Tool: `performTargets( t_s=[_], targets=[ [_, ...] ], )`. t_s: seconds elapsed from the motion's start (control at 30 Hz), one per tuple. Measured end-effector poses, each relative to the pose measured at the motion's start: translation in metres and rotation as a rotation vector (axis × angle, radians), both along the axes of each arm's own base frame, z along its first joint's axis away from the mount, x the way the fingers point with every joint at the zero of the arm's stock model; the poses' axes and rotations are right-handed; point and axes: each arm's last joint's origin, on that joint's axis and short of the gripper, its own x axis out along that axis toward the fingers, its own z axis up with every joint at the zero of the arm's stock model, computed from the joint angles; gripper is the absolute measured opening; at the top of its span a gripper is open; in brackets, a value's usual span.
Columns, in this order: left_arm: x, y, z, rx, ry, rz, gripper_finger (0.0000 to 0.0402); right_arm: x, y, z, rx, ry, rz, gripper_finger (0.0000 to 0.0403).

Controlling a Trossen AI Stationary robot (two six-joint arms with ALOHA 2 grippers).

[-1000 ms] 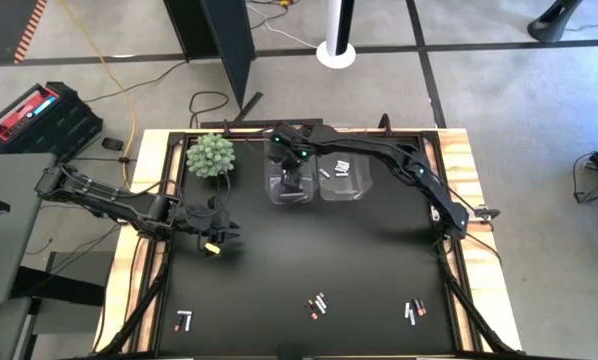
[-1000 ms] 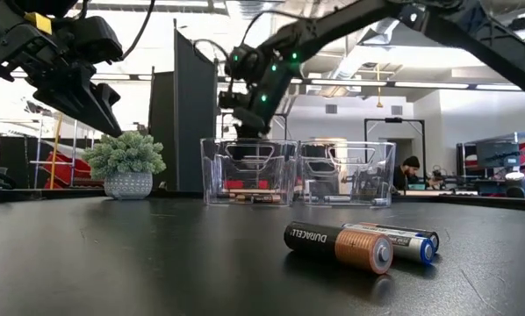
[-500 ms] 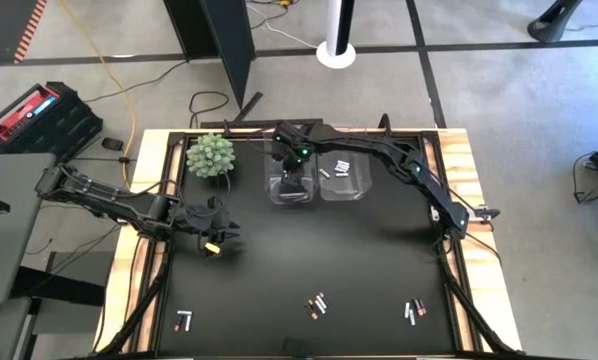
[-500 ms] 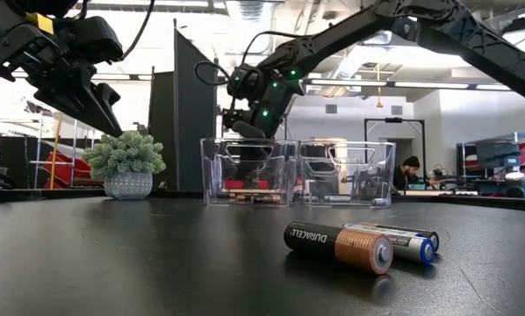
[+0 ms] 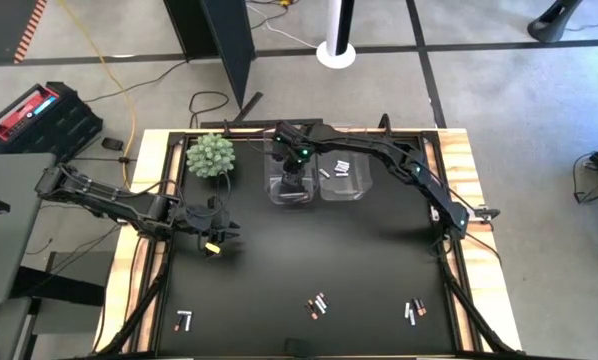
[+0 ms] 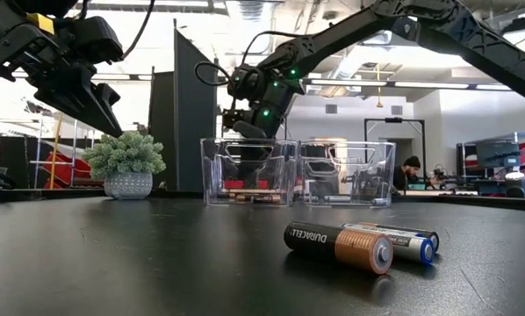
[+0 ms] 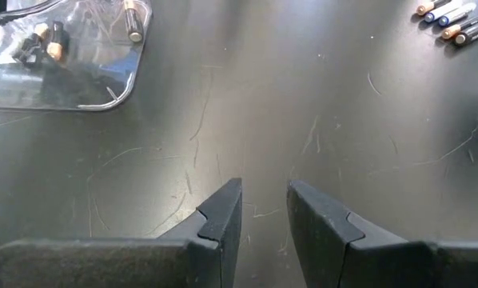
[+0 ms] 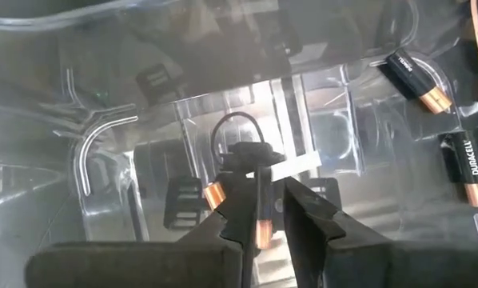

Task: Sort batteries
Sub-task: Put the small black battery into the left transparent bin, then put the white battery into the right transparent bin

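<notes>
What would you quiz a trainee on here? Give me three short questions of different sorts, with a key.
1. True or false: the right gripper is down inside a clear bin.
2. How many separate groups of batteries lie on the table, away from the bins? A) one B) three C) five
3. Fill in: the left gripper, open above the table's left side, holds ___.

Key: 1 true; 2 B; 3 nothing.
</notes>
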Motion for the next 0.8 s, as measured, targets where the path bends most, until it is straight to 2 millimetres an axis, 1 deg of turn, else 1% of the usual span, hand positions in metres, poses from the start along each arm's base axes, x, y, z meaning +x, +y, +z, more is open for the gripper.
performTargets(
  t_s=[0.17,0.3,0.4,0.57,0.7,0.8],
  targets=[
    [0.000,0.000,0.000,-0.002,0.000,-0.002,0.0098,-0.002,-0.002,0.003,0.000,0.001,-0.005,0.0083],
    [0.000,-0.001,0.000,-0.023,0.002,-0.011,0.0098,-0.009,-0.002,0.021,-0.006,-0.014,-0.012,0.0083],
    [0.000,-0.001,0.000,-0.019,0.003,-0.014,0.0098,-0.019,-0.001,0.044,-0.012,-0.026,-0.019,0.0083],
    [0.000,-0.001,0.000,-0.019,0.005,-0.014,0.0098,-0.039,0.008,0.091,-0.026,-0.081,-0.037,0.0081],
    [0.000,-0.001,0.000,-0.037,0.001,0.000,0.0098,-0.058,0.019,0.125,0.008,-0.114,-0.107,0.0081],
    [0.000,-0.001,0.000,-0.036,-0.004,-0.001,0.0098,-0.072,0.030,0.146,0.063,-0.120,-0.188,0.0081]
  ],
)
